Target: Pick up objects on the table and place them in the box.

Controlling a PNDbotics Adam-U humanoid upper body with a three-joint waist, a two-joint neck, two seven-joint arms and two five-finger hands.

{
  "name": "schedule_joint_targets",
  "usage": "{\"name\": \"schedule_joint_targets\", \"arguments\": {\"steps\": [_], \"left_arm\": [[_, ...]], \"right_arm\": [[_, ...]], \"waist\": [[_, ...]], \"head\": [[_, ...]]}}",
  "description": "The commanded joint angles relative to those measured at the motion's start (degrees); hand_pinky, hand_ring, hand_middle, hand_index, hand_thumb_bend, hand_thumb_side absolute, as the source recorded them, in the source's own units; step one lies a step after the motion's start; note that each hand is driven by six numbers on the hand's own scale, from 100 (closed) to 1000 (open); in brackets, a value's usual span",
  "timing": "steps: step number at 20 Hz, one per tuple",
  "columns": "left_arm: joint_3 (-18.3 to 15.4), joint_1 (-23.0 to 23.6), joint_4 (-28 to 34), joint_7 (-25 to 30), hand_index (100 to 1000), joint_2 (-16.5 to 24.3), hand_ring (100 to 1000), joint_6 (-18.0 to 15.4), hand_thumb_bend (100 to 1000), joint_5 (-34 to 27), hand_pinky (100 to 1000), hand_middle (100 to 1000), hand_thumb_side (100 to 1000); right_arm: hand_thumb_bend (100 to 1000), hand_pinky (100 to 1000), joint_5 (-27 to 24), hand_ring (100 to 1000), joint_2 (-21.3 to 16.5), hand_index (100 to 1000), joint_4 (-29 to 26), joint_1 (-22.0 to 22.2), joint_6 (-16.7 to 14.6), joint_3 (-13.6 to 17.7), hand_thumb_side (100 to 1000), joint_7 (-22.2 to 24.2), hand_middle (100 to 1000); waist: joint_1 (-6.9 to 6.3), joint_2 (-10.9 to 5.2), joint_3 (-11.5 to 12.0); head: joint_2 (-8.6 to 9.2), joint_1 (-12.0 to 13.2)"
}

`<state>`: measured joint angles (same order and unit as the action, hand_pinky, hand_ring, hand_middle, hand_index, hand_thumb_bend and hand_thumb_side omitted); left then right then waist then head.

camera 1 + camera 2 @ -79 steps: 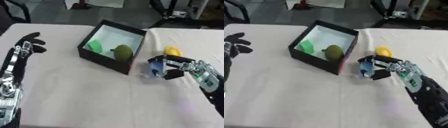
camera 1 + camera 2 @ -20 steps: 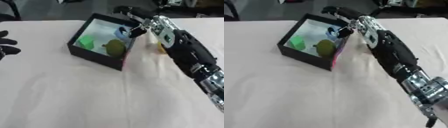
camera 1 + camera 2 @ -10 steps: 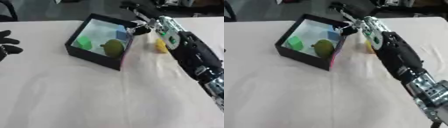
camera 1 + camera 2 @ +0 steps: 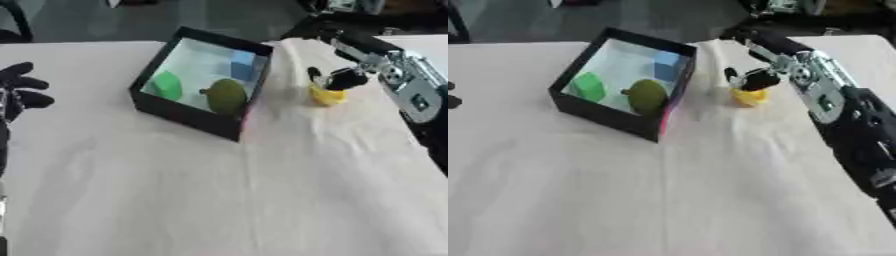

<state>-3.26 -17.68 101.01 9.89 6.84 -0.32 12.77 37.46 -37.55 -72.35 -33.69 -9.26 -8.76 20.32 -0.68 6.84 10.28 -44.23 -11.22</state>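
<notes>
A black box [image 4: 182, 116] with a white inside sits near the far edge of the tabletop [image 4: 219, 200]. In it lie a green thing [image 4: 166, 85], an olive-green fruit [image 4: 227, 97] and a blue block [image 4: 242, 64]. A yellow thing [image 4: 326, 95] lies just beside the box on the white cloth. The right hand [image 4: 339, 79] is above it with open fingers, holding nothing. The left hand [image 4: 19, 92] is held open above the table at the left edge. A dark floor shows past the tabletop.
</notes>
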Motion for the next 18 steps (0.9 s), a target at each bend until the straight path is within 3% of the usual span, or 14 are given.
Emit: {"name": "schedule_joint_targets", "arguments": {"steps": [1,9,18], "left_arm": [[-0.39,-0.53,0.65,-0.19,856,1.07,586,-0.03,100,0.08,685,620,987],[-0.31,-0.57,0.68,-0.12,856,0.91,586,-0.08,100,-0.07,685,620,987],[-0.26,-0.56,0.81,-0.05,856,0.84,586,-0.09,100,-0.18,684,620,987]], "right_arm": [[100,934,2.29,1000,-1.53,976,3.95,-1.21,1.73,1.3,307,0.58,996],[100,934,9.57,1000,-0.67,983,15.59,-3.25,2.81,2.3,321,-3.24,993],[100,891,12.92,930,0.19,950,19.87,-3.24,1.76,2.75,314,-4.73,900]], "waist": [[-0.13,-1.52,0.02],[-0.38,-1.37,0.26],[-0.34,-1.36,0.4]], "head": [[0.11,-0.06],[0.11,-0.45],[0.11,-0.59]]}}
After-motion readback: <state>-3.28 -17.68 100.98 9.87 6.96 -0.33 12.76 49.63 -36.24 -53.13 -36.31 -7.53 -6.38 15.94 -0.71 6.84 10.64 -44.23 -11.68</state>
